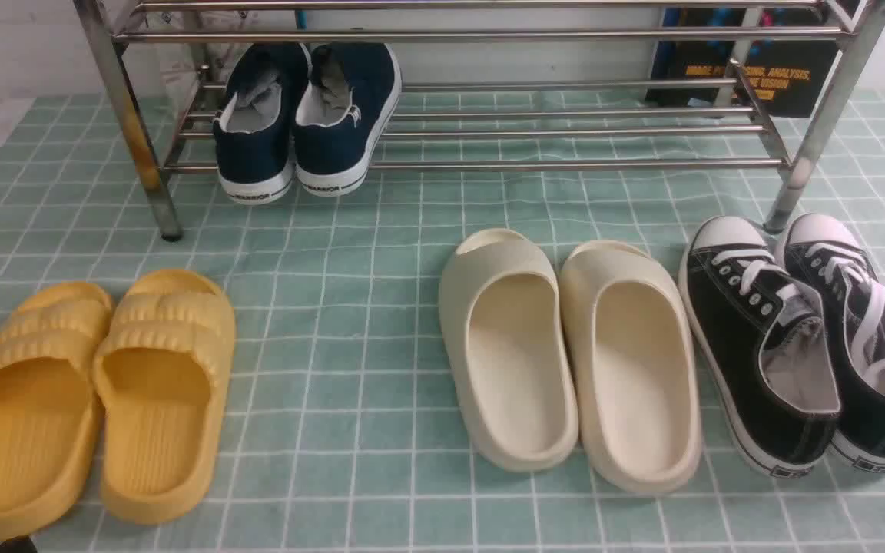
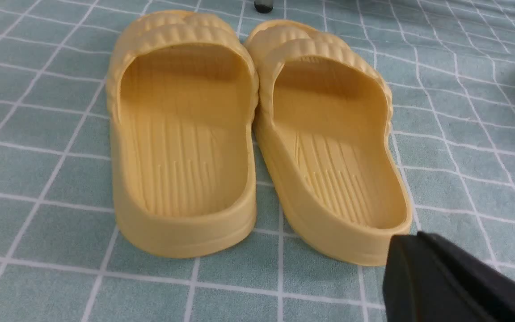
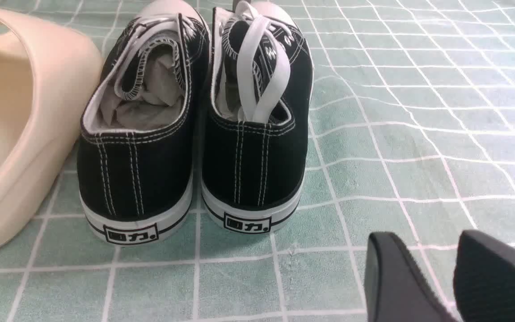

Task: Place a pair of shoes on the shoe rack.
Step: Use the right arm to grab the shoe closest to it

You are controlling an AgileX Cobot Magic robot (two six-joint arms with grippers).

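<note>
Two black sneakers stand on the surface, touching one of two cream slippers; a badly aligned grasp could drag that slipper or snag loose laces. The right end effector is parted, empty; the left, closed. One rack; two yellow slippers; two navy shoes.

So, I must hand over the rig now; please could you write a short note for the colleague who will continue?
Left end effector: shut, holding nothing, near the yellow slippers.
Right end effector: partly open, empty, near the black sneakers.
Job's things: both black sneakers stand on the cloth, right of the cream slippers, in front of the shoe rack.
Done: neither black sneaker is on the rack; the navy pair there is a different one.
Left: grasp the black sneakers and put both on the rack.
</note>
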